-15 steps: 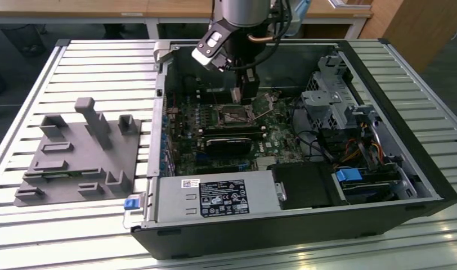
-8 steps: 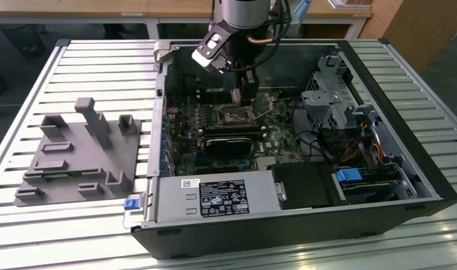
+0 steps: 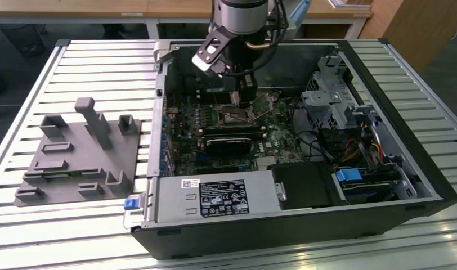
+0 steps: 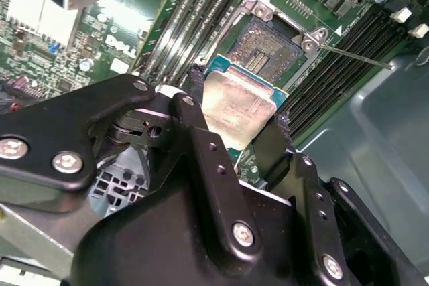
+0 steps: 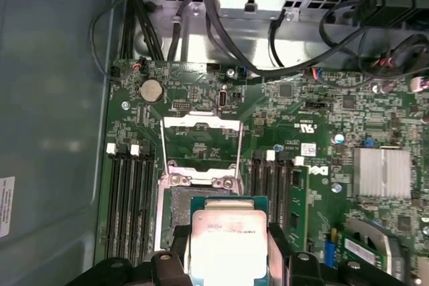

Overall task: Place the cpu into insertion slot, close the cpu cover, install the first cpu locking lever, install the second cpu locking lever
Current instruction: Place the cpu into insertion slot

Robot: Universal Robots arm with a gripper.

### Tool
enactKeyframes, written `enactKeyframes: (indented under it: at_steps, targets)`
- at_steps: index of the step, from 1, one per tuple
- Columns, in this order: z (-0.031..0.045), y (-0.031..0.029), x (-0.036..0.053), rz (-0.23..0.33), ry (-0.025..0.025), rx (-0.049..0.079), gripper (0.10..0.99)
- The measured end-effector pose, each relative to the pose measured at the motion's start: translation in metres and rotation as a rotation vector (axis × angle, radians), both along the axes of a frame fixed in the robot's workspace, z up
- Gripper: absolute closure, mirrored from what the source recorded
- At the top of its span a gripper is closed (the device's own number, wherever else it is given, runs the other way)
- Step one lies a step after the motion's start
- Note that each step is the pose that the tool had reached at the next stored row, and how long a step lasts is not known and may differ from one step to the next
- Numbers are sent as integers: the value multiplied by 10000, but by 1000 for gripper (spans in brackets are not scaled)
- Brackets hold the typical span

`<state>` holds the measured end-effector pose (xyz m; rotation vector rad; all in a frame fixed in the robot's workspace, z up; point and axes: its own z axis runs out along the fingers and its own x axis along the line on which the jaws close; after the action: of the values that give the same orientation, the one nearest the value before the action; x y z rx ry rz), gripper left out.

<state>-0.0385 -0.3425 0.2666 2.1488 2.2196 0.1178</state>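
Note:
My gripper (image 4: 238, 108) is shut on the cpu (image 4: 236, 104), a flat square chip with a dull silvery top, with one black finger on each of two opposite edges. The chip hangs slightly tilted just above the board, partly over the insertion slot (image 4: 268, 45), whose dark centre is bare. In the first wrist view the cpu (image 5: 228, 236) covers the near part of the insertion slot (image 5: 175, 209), and the cpu cover (image 5: 201, 119) lies swung open on the slot's far side. In the exterior view the gripper (image 3: 244, 94) reaches into the open computer case above the insertion slot (image 3: 234, 117).
Long black memory slots (image 5: 131, 199) flank the socket on both sides. A thin metal lever (image 4: 355, 55) sticks out beside the socket. The case walls (image 3: 162, 84), cables (image 5: 201, 31) and a drive cage (image 3: 330, 101) stand around the board. A grey fixture (image 3: 82, 154) lies at the exterior view's left.

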Motion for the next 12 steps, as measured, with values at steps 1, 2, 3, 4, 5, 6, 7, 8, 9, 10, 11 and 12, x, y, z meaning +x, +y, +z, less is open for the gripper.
enactKeyframes:
  at_steps: [1, 2, 3, 4, 5, 6, 7, 8, 9, 10, 11, 12]
  targets:
    - [-19, 10, 0, -45, -1, -1, 545]
    - [-37, 19, 0, -86, -2, -8, 545]
    - [-53, 24, -2, -111, 0, -14, 545]
    - [-67, 27, -4, -121, 0, -20, 545]
    - [-80, 27, -4, -122, 0, -24, 545]
    - [-91, 28, -4, -122, 0, -23, 545]
    - [-98, 28, -4, -122, -1, -22, 545]
    - [-104, 28, -4, -124, -1, -23, 545]
    - [-107, 28, -4, -125, 0, -23, 545]
    - [-110, 28, -4, -125, 0, -24, 545]
    - [-112, 27, -4, -126, 1, -25, 545]
    - [-113, 27, -4, -127, 1, -26, 545]
